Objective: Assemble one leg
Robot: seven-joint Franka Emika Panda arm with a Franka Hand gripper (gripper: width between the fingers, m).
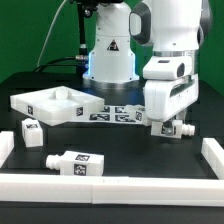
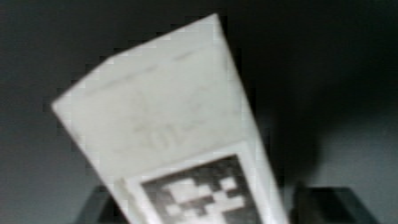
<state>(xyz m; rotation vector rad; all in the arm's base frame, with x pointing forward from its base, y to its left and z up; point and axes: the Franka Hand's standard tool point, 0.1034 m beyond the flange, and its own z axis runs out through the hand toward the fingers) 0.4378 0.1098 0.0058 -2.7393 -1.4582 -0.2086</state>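
Note:
My gripper [image 1: 172, 122] is at the exterior view's right, low over the black table, shut on a leg [image 1: 173, 129], a white peg with black-and-white tags. In the wrist view that leg [image 2: 169, 110] fills the frame between the dark fingers [image 2: 334, 206], its tag close to the jaws. A second leg [image 1: 76, 162] lies on its side at the front centre. A third leg [image 1: 30, 131] lies at the left. The large white tray-like tabletop [image 1: 40, 105] lies at the back left, apart from the gripper.
The marker board [image 1: 112, 113] lies flat between the tabletop and the gripper. Low white walls border the table at the front [image 1: 110, 190], the left [image 1: 5, 145] and the right [image 1: 213, 155]. The arm's base [image 1: 108, 55] stands at the back.

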